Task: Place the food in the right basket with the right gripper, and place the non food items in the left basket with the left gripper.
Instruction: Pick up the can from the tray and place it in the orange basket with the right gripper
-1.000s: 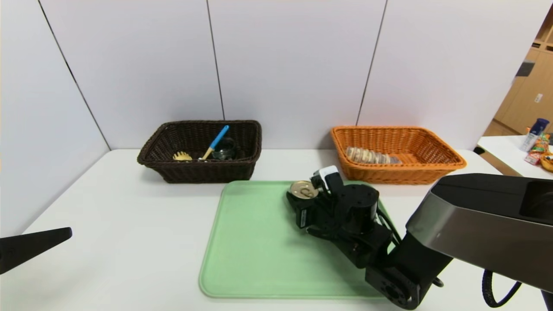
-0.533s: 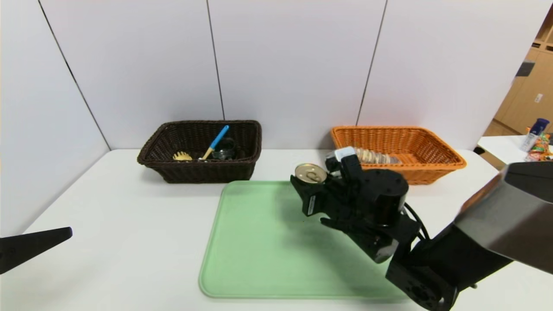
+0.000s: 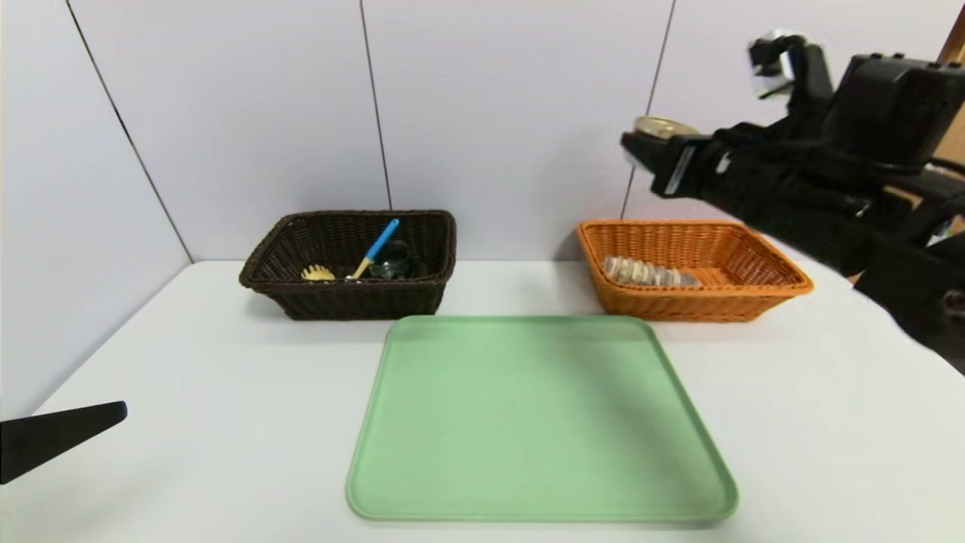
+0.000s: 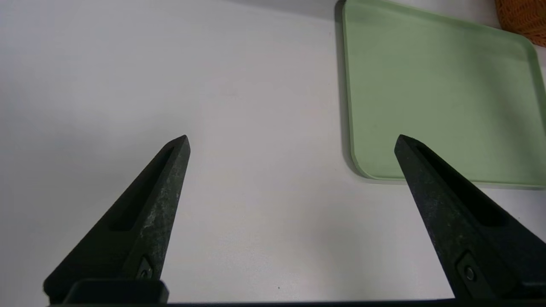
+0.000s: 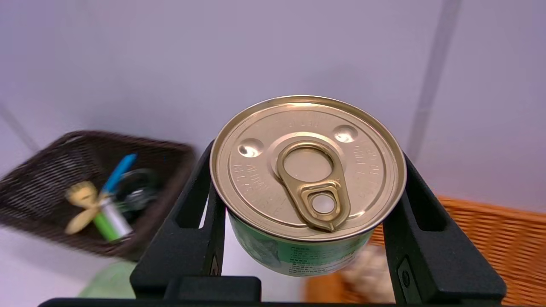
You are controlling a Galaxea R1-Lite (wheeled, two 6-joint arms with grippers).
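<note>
My right gripper [image 3: 657,147] is shut on the small round tin [image 3: 662,126] with gold pull-tab lid and green label [image 5: 307,166], held high in the air above the near-left part of the orange basket [image 3: 784,285]. The twisted bread loaf [image 3: 650,272] lies inside that basket. The dark brown basket [image 3: 354,302] holds the yellow pasta fork [image 3: 318,272], the blue-handled spoon [image 3: 377,247] and the glass cup [image 3: 392,260]. The right wrist view also shows a white marker [image 5: 114,215] in it. My left gripper [image 4: 292,143] is open and empty over the bare table at the near left.
An empty green tray [image 3: 539,422] lies in the middle of the white table [image 3: 203,392], in front of both baskets. A side table with packets [image 3: 935,256] stands far right. Grey wall panels stand behind the baskets.
My right gripper lifted the tin off the tray's far edge and carried it up and to the right, high above the orange basket. The left arm has not moved.
</note>
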